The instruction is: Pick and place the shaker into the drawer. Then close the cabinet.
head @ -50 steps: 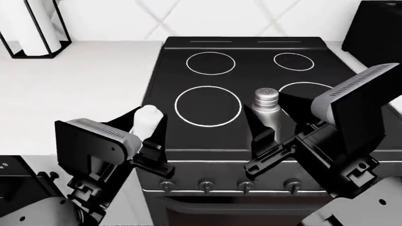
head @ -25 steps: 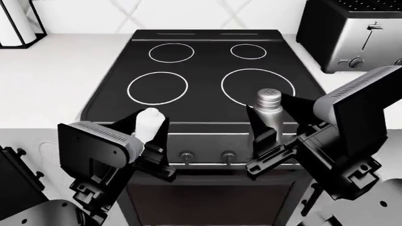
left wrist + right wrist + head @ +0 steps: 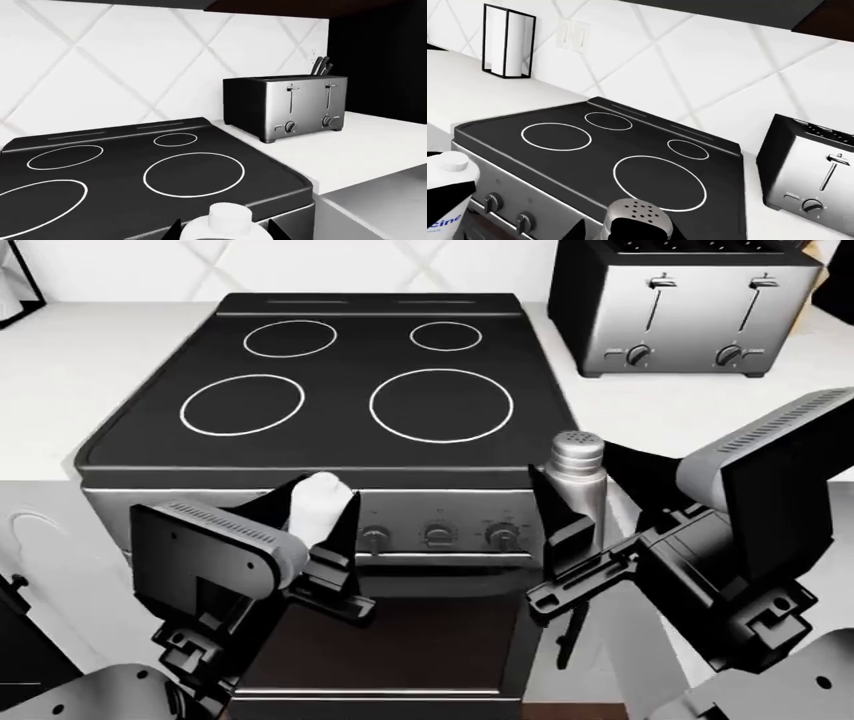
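Past the stove's front edge, clear of the cooktop, the right gripper (image 3: 571, 502) is clamped on the shaker (image 3: 578, 480): black fingers on either side of its body, shaker upright. Shaker is a smooth silver cylinder narrowing to a domed cap with small holes on top (image 3: 638, 216); it hangs in front of the knob panel, near the stove's right front corner.

Left gripper (image 3: 318, 515) holds a white bottle (image 3: 316, 502), matte, rounded shoulder, plain cylindrical cap (image 3: 230, 218); the right wrist view shows blue lettering low on its side (image 3: 447, 202). It also sits in front of the knob panel, near the middle of the stove's front.

Stove (image 3: 334, 390): glossy black glass top, four thin white ring outlines, brushed metal front with round knobs (image 3: 439, 535), dark oven door below.

Toaster (image 3: 681, 315): boxy brushed steel, black top and sides, two levers and two dials on its face, standing on the white counter (image 3: 80, 370) right of the stove, toward the back edge. Knife handles (image 3: 321, 65) show behind it. Backsplash is white with diagonal tile seams. Paper-towel holder (image 3: 507, 41), thin black wire frame, stands at the counter's far left back
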Tool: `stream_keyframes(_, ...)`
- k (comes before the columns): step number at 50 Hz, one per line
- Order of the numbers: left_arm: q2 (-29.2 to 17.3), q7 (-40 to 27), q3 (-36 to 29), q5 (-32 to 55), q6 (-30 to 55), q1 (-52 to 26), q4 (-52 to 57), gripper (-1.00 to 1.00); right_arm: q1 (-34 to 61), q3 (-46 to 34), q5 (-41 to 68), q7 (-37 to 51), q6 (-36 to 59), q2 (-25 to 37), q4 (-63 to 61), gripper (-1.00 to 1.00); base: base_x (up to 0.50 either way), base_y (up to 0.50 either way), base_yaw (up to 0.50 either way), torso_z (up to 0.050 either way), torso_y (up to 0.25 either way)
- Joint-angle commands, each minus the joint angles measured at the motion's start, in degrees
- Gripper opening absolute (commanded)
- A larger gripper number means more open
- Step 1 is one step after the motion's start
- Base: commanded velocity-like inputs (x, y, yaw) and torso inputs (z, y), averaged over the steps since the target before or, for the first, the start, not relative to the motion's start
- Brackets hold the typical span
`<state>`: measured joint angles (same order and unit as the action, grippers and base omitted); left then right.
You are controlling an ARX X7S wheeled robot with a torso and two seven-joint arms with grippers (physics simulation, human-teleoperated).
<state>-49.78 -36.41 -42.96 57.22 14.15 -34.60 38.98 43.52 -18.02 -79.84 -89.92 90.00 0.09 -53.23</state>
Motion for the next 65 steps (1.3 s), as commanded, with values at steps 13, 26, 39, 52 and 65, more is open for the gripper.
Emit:
stream_keyframes(13, 0.2, 0.1, -0.1, 0.2, -0.2, -0.1, 0.0, -1.00, 0.3, 0.3, 0.4, -0.1, 0.0, 0.0, -0.6, -1.00, -0.11, -0.50, 0.00, 0.000, 0.000)
stream_keyframes(26, 0.0, 0.1, 0.1, 0.5, -0.2, -0.3, 0.3, -1.00, 0.0, -0.2, -0.2, -0.1, 0.0, 0.0, -0.9, -1.00, -0.10, -0.50, 0.00, 0.000, 0.000)
stream_keyframes(39, -0.2, 0.2, 0.1, 0.2, -0.5, 0.2, 0.4, -1.00, -0.4, -0.5, -0.2, -0.1, 0.0, 0.0, -1.2, -1.00, 0.00, -0.50, 0.00, 0.000, 0.000)
stream_keyframes(52, -0.1, 0.1, -0.1, 0.1, -0.3, 0.1, 0.7, -1.00, -1.1, -0.6, -0.3, -0.1, 0.0, 0.0, -1.6, -1.00, 0.03, -0.50, 0.00, 0.000, 0.000)
stream_keyframes(65, 0.3, 0.4, -0.2, -0.1, -0.2, 0.1, 0.3, -1.00, -1.6, -0.8, -0.6, -0.1, 0.0, 0.2, -1.8, -1.00, 0.27, -0.46, 0.00, 0.000, 0.000)
